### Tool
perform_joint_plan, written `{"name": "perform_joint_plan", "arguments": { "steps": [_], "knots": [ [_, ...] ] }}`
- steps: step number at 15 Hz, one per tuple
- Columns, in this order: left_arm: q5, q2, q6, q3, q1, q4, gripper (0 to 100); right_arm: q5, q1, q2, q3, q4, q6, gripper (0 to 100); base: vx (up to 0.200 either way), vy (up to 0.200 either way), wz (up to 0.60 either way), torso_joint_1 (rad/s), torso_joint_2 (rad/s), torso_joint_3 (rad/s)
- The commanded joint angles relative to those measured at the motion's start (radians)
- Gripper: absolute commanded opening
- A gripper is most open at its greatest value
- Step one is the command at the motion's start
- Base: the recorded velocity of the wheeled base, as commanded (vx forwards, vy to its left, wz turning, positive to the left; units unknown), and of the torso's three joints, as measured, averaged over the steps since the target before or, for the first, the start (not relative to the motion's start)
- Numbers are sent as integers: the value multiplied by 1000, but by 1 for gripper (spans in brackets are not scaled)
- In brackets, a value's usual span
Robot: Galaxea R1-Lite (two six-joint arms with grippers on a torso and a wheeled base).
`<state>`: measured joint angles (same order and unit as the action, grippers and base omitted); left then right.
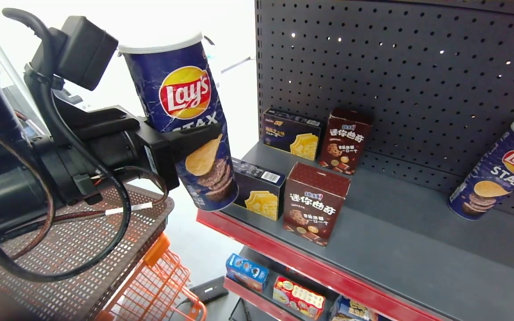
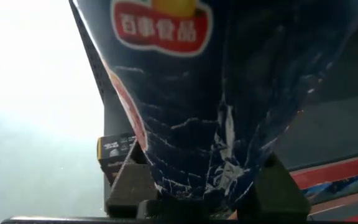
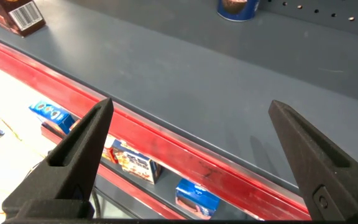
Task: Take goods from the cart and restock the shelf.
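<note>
Left gripper (image 1: 192, 140) is clenching the blue chip can (image 1: 179, 84) around its lower half, holding it tilted in the air beside the shelf's (image 1: 395, 236) left front corner; right gripper (image 3: 191, 155) is hanging released over the shelf's red front edge

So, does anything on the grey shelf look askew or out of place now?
No. The blue cylindrical chip can with a white lid at the right of the grey metal shelf stands upright on its base. The dark red cardboard boxes and dark blue cardboard boxes stand upright.
</note>
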<state>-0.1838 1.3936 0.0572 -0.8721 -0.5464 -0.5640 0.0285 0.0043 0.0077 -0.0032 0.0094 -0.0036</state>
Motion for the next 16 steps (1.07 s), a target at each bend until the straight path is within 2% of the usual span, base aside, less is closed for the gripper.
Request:
{"name": "perform_joint_plan", "arguments": {
  "steps": [1,2,4,7,8,11,12,14,15,16],
  "knots": [
    [0,-5,-2,-5,-15,3,0,1,0,0,0,0,1,100,0,0,0,0,0,0],
    [-9,-5,-10,-5,-20,9,0,1,0,0,0,0,1,100,0,0,0,0,0,0],
    [-72,-7,-14,-13,-33,9,0,1,0,2,0,0,-1,100,0,0,0,0,0,0],
    [-78,-2,-14,-10,-78,9,0,1,0,2,0,0,1,100,0,0,0,0,0,0],
    [-82,-2,-20,-10,-104,13,0,1,0,0,0,0,-1,100,0,0,0,0,0,0],
    [-109,-5,-50,-11,-115,16,0,1,0,2,0,0,-1,100,0,0,0,0,0,0],
    [-143,-7,-68,-7,-116,16,0,1,0,2,0,0,-1,100,0,0,0,0,0,0],
    [-195,-27,-76,-1,-119,16,0,1,0,2,0,0,-1,100,0,0,0,0,0,0],
    [-232,-56,-77,16,-138,16,0,1,0,2,0,0,-1,100,0,0,0,0,0,0],
    [-240,-64,-77,36,-139,16,0,1,0,2,0,0,-1,100,0,0,0,0,0,0]
  ]
}}
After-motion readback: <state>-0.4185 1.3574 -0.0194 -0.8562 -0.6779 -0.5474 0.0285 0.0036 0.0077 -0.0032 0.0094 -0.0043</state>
